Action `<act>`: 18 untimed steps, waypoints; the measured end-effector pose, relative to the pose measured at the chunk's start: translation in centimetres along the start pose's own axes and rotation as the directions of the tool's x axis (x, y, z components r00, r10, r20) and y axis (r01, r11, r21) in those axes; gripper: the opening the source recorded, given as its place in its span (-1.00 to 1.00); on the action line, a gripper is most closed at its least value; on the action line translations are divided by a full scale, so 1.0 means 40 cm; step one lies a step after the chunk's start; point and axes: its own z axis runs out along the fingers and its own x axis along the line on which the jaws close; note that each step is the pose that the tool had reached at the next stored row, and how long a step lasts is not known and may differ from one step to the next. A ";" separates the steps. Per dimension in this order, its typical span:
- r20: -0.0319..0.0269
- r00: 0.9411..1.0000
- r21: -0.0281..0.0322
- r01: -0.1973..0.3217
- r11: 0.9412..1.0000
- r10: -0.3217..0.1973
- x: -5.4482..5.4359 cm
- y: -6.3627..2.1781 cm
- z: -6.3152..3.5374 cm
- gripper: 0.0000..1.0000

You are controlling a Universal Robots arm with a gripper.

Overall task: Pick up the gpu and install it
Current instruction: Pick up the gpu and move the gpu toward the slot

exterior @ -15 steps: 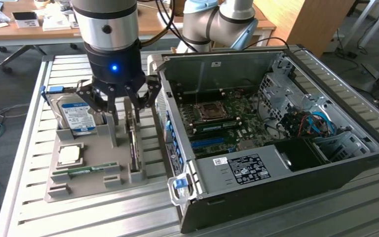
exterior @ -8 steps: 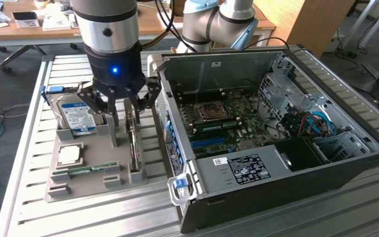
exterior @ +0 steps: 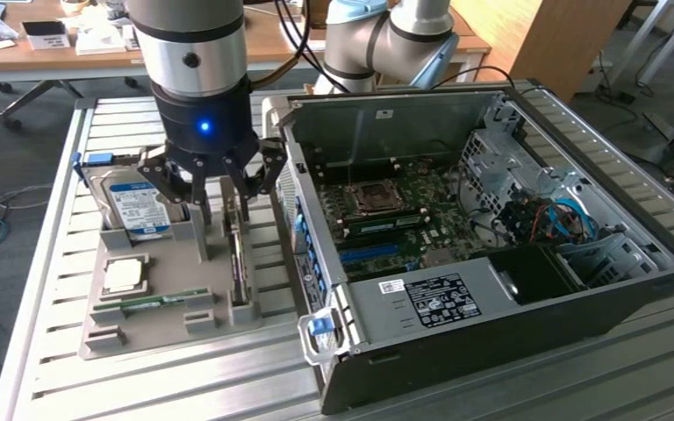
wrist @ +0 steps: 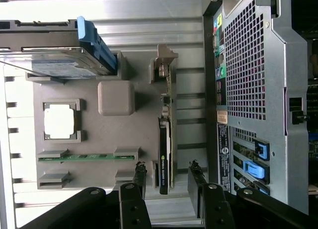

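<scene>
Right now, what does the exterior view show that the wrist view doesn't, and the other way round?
Exterior view: the motherboard inside the open case. Wrist view: the case's rear vent grille, face-on. Both: the gpu on edge in the grey tray, the hard drive, and the open gripper straddling the gpu.

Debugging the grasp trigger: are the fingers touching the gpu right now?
Apart. The wrist view shows the open fingers on either side of the upright gpu, with a visible gap on each side.
</scene>
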 end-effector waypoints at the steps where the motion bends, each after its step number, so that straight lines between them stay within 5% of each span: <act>1: 0.000 1.000 0.000 0.000 1.000 0.000 0.000 0.000 0.000 -0.06; 18: 0.000 1.000 0.000 0.000 1.000 0.000 0.000 -0.001 0.018 -0.06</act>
